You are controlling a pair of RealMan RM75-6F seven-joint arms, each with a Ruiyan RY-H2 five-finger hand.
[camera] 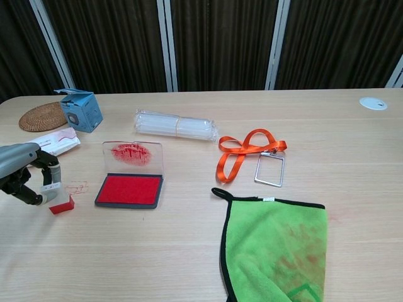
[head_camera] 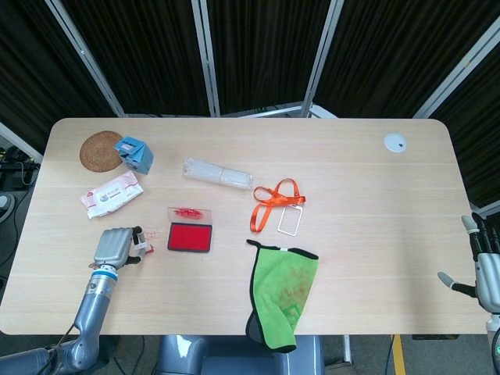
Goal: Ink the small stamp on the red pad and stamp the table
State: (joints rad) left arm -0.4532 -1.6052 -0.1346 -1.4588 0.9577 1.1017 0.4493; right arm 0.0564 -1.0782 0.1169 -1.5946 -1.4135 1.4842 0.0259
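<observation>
Stamp (camera: 60,199) in our left hand (camera: 24,173), low over the table (camera: 189,251) at the near left: a small piece with a clear handle and a red base. The fingers (camera: 53,172) curl around the handle and appear to pinch it. The base looks tilted, with one corner down near the wood; whether it actually touches the surface we cannot tell. Just beyond the fingertips, a faint red print (camera: 77,187) marks the table. Just to the right of that hand lies the red pad (camera: 130,189), its clear lid (camera: 133,154) standing open and smeared with ink.

Further out from the left hand, toward the back, lie a wipes packet (head_camera: 112,193), a blue box (camera: 80,109) and a woven coaster (camera: 43,116). Far to its right are a clear plastic roll (camera: 175,125), an orange lanyard (camera: 242,151) with a badge holder (camera: 271,168), and a green cloth (camera: 276,247).

Our right hand (head_camera: 483,269) waits at the far right table edge, fingers spread, holding nothing.

We judge the risks to be these. A tilted base could press unevenly and leave only a partial or smeared mark. The light hold on a smooth handle could let the stamp slip or tip over. A sideways drift while pressing could blur the print or nudge the pad.
</observation>
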